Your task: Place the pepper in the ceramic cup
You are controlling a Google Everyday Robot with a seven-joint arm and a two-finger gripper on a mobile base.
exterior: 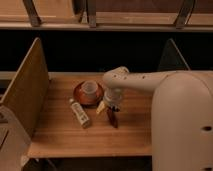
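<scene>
- Gripper: hanging downward from the arm's wrist over the middle of the table, just right of the saucer, its tip sitting directly above the pepper; whether it is released or clenched cannot be told.
- Robot arm: white, reaching in from the right and bending down at the wrist.
- Table: light wood, carrying all the items listed below.
- Side panel: wooden board, standing upright along the table's left edge.
- Saucer: reddish-brown, round, lying flat near the table's centre and bearing the ceramic cup.
- Bottle: cream, oblong, lying on its side in front of the saucer, apart from the pepper.
- Ceramic cup: pale, handleless, standing upright on the saucer, mouth showing open.
- Pepper: dark red, slim, lying on the table outside the cup, its upper end below the gripper's tip.
</scene>
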